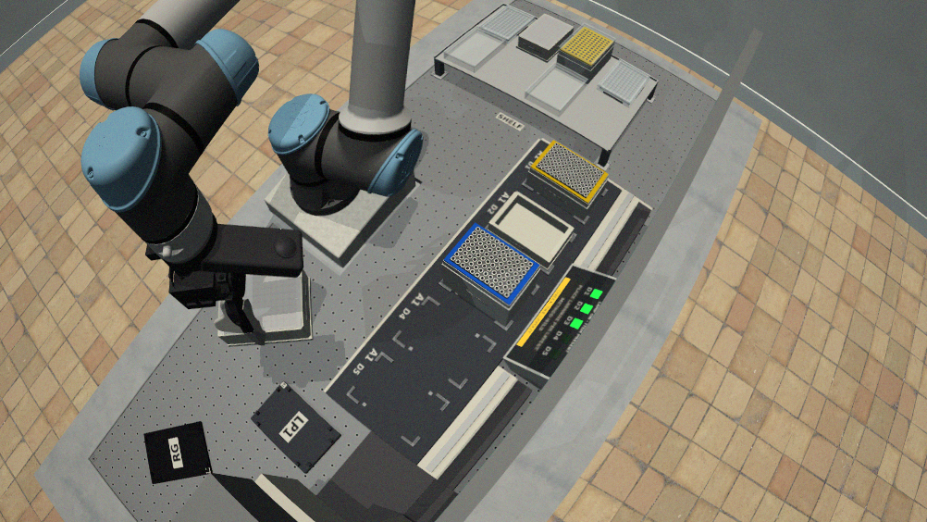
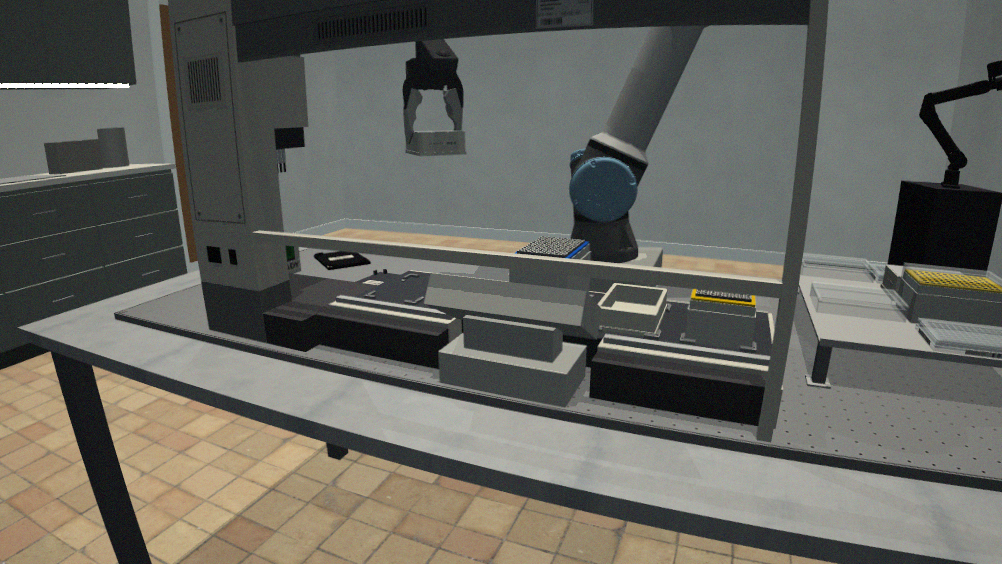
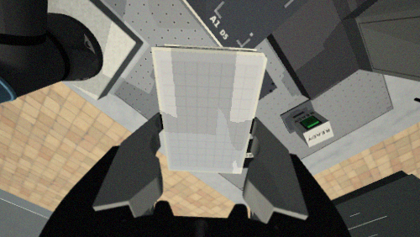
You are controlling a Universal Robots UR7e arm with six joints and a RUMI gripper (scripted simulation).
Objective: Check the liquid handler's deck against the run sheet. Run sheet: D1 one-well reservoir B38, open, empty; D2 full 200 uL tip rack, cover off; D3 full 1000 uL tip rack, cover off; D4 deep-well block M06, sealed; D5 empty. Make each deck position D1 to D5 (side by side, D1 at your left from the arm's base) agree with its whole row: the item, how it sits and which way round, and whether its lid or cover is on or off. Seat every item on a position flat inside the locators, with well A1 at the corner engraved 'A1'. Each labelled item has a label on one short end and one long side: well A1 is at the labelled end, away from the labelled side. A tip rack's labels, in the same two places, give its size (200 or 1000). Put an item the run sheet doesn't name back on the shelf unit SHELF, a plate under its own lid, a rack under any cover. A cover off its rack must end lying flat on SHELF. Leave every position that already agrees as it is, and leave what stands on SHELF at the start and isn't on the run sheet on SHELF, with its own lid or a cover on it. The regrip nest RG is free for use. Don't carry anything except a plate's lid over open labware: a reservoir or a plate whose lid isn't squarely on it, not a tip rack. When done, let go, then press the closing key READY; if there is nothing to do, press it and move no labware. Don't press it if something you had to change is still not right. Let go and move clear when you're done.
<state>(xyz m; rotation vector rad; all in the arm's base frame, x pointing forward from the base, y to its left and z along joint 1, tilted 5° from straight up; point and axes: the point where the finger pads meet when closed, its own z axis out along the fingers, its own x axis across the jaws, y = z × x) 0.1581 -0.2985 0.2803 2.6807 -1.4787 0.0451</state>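
Note:
My gripper (image 3: 207,116) is shut on a white deep-well block with a smooth sealed top (image 3: 207,109). It hangs high above the table, left of the deck and beside the arm's base, as the top view (image 1: 272,311) and the exterior view (image 2: 436,143) show. On the deck a yellow-framed tip rack (image 1: 569,170) without cover stands in D1. An open, empty white reservoir (image 1: 530,228) stands in D2. A blue-framed tip rack (image 1: 491,264) without cover stands in D3. D4 (image 1: 440,330) and D5 (image 1: 395,402) are bare.
SHELF (image 1: 550,63) holds two clear covers, two lidded plates, a grey covered box and a yellow tip rack (image 1: 586,46). Pad LP1 (image 1: 295,428) and nest RG (image 1: 181,452) lie near the front left. The READY key (image 3: 312,128) sits below right of the block. A gantry frame spans the deck.

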